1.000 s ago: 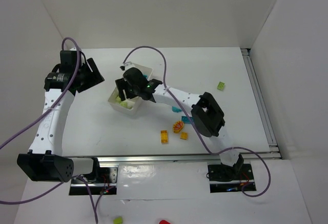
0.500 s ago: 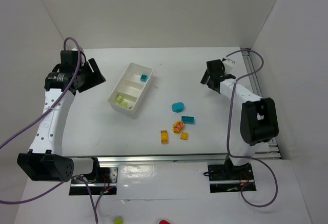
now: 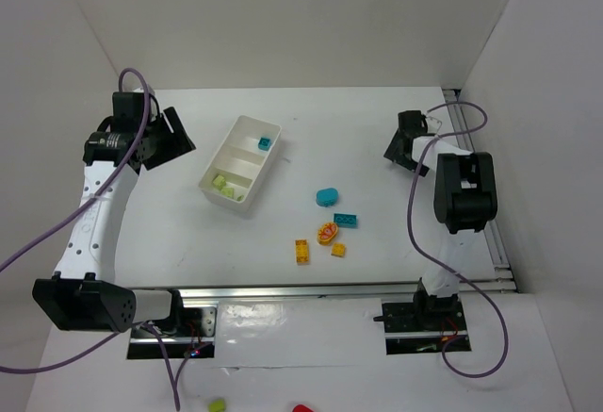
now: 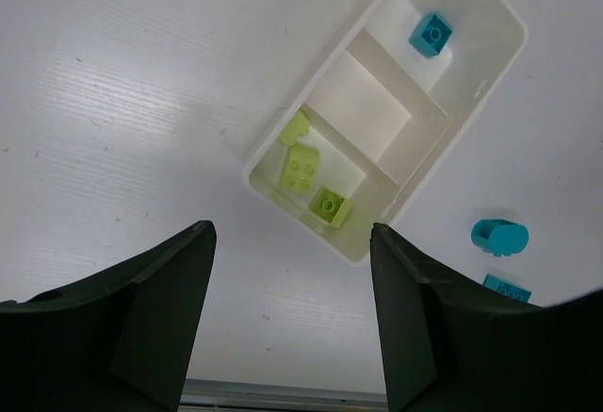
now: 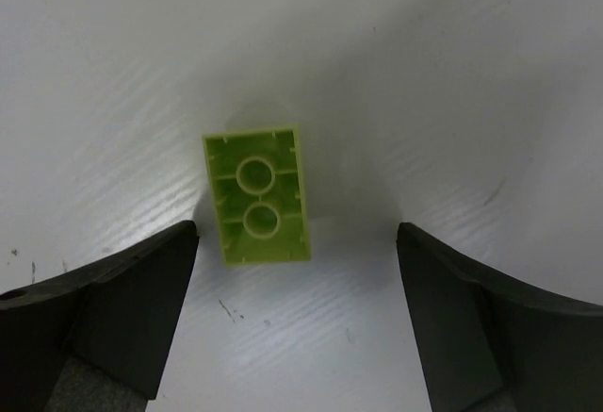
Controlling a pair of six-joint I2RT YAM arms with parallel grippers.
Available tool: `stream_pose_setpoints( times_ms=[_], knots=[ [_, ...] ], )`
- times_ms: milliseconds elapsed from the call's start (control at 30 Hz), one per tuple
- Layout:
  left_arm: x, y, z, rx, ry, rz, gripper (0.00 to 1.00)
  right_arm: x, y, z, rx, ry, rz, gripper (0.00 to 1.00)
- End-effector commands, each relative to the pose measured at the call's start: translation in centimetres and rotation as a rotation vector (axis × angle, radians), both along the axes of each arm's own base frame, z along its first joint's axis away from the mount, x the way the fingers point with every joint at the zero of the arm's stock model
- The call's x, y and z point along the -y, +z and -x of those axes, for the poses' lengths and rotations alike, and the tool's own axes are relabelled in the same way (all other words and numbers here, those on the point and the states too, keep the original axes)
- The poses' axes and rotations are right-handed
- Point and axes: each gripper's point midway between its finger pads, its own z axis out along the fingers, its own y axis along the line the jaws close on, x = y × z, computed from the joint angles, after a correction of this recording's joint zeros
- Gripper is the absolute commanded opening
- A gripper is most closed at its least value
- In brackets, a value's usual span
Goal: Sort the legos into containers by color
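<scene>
The white tray (image 3: 215, 159) lies left of centre. Its near container holds lime legos (image 3: 223, 184), its far one a teal brick (image 3: 267, 142), and the middle one is bare. In the right wrist view a lime brick (image 5: 256, 207) lies hollow side up on the table, just left of centre between the fingers of my open right gripper (image 5: 298, 242). From above, that gripper (image 3: 403, 148) hides the brick. My left gripper (image 3: 170, 139) hangs open left of the tray, holding nothing. Its wrist view shows the tray (image 4: 441, 148), lime legos (image 4: 303, 167) and the teal brick (image 4: 432, 34).
Loose on the table lie a teal rounded piece (image 3: 327, 196), a teal brick (image 3: 345, 221), an orange-red ring piece (image 3: 328, 233) and two yellow-orange bricks (image 3: 301, 251). A metal rail (image 3: 476, 181) runs along the right edge, close to my right gripper.
My right arm has swung from over the tray to the far right and come down over the lime brick, its jaws wide. The left arm has not moved.
</scene>
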Motion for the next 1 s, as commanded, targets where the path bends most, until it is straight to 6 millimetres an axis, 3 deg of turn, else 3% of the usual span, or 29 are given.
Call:
stream_pose_setpoints(
  times_ms=[0, 167, 200, 333, 400, 433, 500, 533, 567, 667, 700, 733, 767, 833, 867, 900, 933, 967],
  knots=[
    [-0.2, 0.6, 0.0, 0.027, -0.006, -0.006, 0.76, 0.0, 1.0, -2.9, 0.079, 0.031, -0.021, 0.90],
    [-0.2, 0.9, -0.1, 0.036, -0.006, -0.006, 0.76, 0.0, 1.1, -3.8, 0.097, 0.039, -0.015, 0.64],
    [-0.2, 0.8, 0.1, 0.027, -0.006, -0.006, 0.76, 0.0, 1.1, -3.8, 0.097, 0.039, -0.015, 0.48],
    [-0.2, 0.9, -0.2, 0.027, -0.006, -0.006, 0.76, -1.9, 3.4, -4.2, 0.152, 0.089, -0.047, 0.19],
    [0.0, 0.9, -0.2, 0.027, -0.013, 0.001, 0.76, -6.1, 4.8, -3.8, 0.176, 0.187, -0.083, 0.15],
    [0.2, 0.6, -0.3, 0.027, -0.022, 0.010, 0.76, -10.0, 7.0, -3.0, 0.216, 0.269, -0.093, 0.14],
    [0.2, 0.8, -0.4, 0.036, -0.022, 0.009, 0.76, -14.9, 9.9, -2.1, 0.278, 0.388, -0.119, 0.14],
    [0.2, 0.8, -0.4, 0.036, -0.022, 0.009, 0.76, -17.4, 12.5, -1.3, 0.328, 0.457, -0.135, 0.14],
    [0.2, 0.8, -0.4, 0.036, -0.022, 0.009, 0.76, -21.9, 13.8, 0.3, 0.357, 0.554, -0.157, 0.14],
    [-0.4, 0.8, -0.5, 0.036, 0.009, -0.008, 0.76, -29.1, 18.1, 2.9, 0.446, 0.781, -0.214, 0.15],
    [-0.8, 1.0, -0.4, 0.045, 0.037, -0.017, 0.76, -32.9, 19.0, 5.0, 0.460, 0.907, -0.236, 0.15],
    [-1.1, 1.0, -0.4, 0.046, 0.056, -0.023, 0.76, -34.7, 18.9, 5.8, 0.455, 0.968, -0.246, 0.17],
    [-1.4, 0.9, -0.2, 0.036, 0.080, -0.029, 0.76, -37.4, 20.2, 7.1, 0.475, 1.044, -0.271, 0.17],
    [-2.2, 1.0, 0.1, 0.036, 0.143, -0.041, 0.76, -40.6, 20.2, 8.6, 0.467, 1.158, -0.332, 0.18],
    [-2.5, 1.2, 0.5, 0.038, 0.163, -0.043, 0.76, -42.0, 18.6, 8.9, 0.427, 1.196, -0.351, 0.18],
    [-2.6, 1.0, 0.7, 0.028, 0.176, -0.044, 0.76, -43.6, 19.6, 9.0, 0.444, 1.233, -0.380, 0.18],
    [-2.8, 1.0, 0.7, 0.028, 0.183, -0.051, 0.76, -45.6, 19.4, 10.3, 0.430, 1.293, -0.417, 0.21],
    [-2.9, 1.2, 1.1, 0.029, 0.199, -0.048, 0.76, -46.6, 17.5, 10.5, 0.388, 1.315, -0.404, 0.21]
  ],
)
